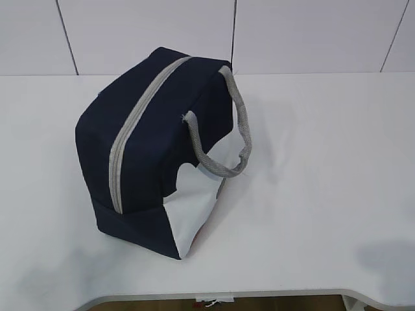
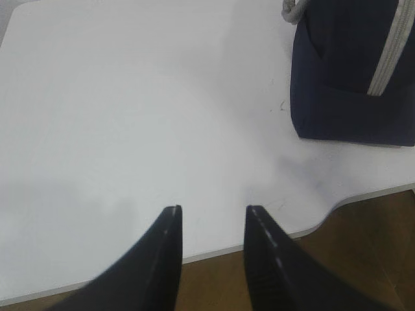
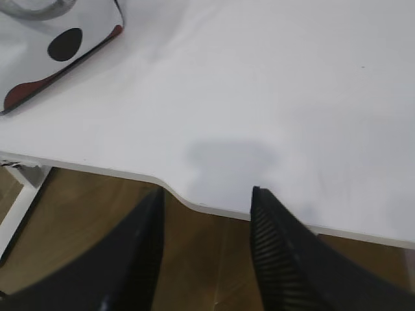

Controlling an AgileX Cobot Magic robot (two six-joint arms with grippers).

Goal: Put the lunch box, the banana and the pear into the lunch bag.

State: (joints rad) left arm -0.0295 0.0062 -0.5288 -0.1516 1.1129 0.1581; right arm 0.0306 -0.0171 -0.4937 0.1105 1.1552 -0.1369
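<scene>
The navy lunch bag [image 1: 155,146] stands left of centre on the white table, its grey zipper closed along the top and a grey handle hanging over its white side panel. It also shows in the left wrist view [image 2: 353,71] at the top right, and its white side panel [image 3: 45,45] with a dark spot shows in the right wrist view. My left gripper [image 2: 212,210] is open and empty over the table's front edge. My right gripper [image 3: 207,191] is open and empty over the front edge too. The lunch box, banana and pear are out of view. Neither gripper appears in the exterior view.
The white table [image 1: 324,162] has a curved cut-out along its front edge [image 1: 220,295]. Brown floor [image 3: 214,259] lies below. A white panelled wall [image 1: 292,32] stands behind the table.
</scene>
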